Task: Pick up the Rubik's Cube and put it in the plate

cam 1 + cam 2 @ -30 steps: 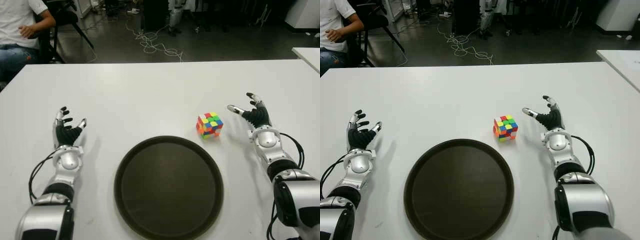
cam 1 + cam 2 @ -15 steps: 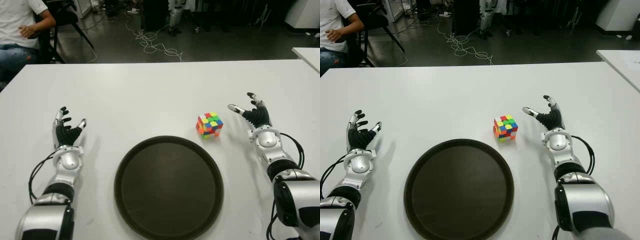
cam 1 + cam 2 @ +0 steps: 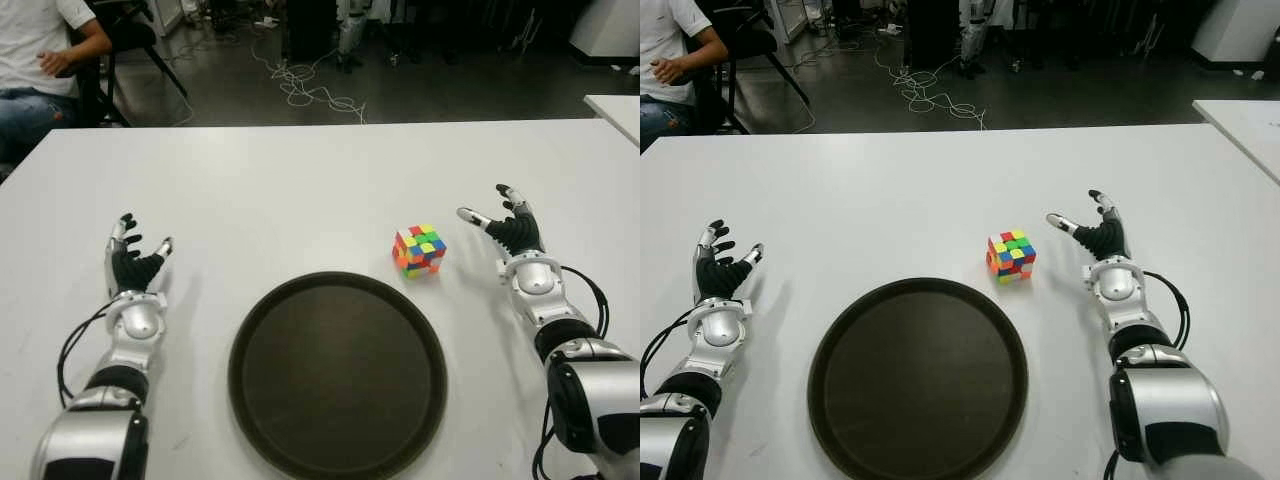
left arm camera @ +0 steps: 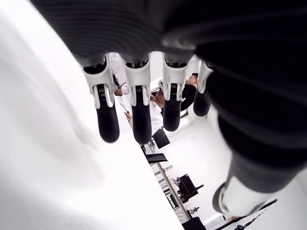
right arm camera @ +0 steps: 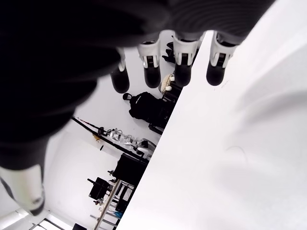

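The Rubik's Cube (image 3: 420, 250), multicoloured, sits on the white table (image 3: 300, 190) just beyond the right rim of the dark round plate (image 3: 338, 375). My right hand (image 3: 500, 225) is to the right of the cube, a short gap away, fingers spread and holding nothing. In the right wrist view its fingers (image 5: 182, 60) extend straight over bare table. My left hand (image 3: 133, 255) shows at the table's left side, well left of the plate, fingers spread and empty. The left wrist view confirms straight fingers (image 4: 139, 115).
A person in a white shirt (image 3: 40, 50) sits on a chair beyond the table's far left corner. Cables (image 3: 310, 90) lie on the floor behind the table. Another white table's corner (image 3: 615, 110) shows at the far right.
The right hand has shifted very slightly; the cube, the plate and the left hand have not moved.
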{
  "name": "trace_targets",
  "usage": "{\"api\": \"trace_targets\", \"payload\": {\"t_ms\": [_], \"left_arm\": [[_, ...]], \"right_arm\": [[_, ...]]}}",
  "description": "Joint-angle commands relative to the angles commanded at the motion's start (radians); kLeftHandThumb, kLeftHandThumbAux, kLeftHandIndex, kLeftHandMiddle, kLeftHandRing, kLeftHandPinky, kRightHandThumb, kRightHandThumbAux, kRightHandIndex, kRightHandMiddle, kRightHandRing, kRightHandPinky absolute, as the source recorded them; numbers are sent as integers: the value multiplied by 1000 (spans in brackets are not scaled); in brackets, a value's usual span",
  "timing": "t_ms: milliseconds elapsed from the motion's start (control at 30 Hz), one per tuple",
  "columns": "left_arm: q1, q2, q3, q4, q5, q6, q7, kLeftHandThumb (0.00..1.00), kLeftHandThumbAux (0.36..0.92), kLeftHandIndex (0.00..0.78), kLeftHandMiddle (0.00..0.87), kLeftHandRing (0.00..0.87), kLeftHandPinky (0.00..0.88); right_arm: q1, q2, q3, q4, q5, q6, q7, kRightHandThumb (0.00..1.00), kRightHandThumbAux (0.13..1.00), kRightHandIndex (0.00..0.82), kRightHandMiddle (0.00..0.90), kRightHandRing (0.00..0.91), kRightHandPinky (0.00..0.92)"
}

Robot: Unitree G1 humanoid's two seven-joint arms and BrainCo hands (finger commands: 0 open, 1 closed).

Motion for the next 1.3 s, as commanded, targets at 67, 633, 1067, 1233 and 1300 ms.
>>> {"api": "trace_targets", "payload": {"t_ms": [67, 633, 1067, 1233, 1300], "left_arm": [[0, 0, 1, 0, -1, 1, 0, 49, 744, 113, 168, 198, 262], [0, -3, 4, -2, -6, -1, -4, 35, 744, 111, 146, 144, 129], [-3, -4, 1, 3, -3, -2, 0, 57, 763, 121, 164, 180, 215], [-1, -4, 0, 1, -2, -5, -4, 60, 751, 116, 168, 189, 228], [0, -5, -1, 1, -2, -4, -3, 60, 747, 114, 167, 186, 216]], "right_arm": [[0, 0, 0, 0, 0, 0, 1, 0, 604, 139, 80, 44, 24], [1, -1, 3, -1, -2, -3, 4, 0, 606, 114, 83, 55, 46], [2, 0, 9, -1, -6, -8, -2, 0, 621, 173, 80, 46, 26], [3, -1, 12, -2, -7, -12, -1, 0, 608, 154, 74, 44, 29], [4, -2, 14, -2, -8, -14, -1, 0, 613, 145, 73, 46, 33]]}}
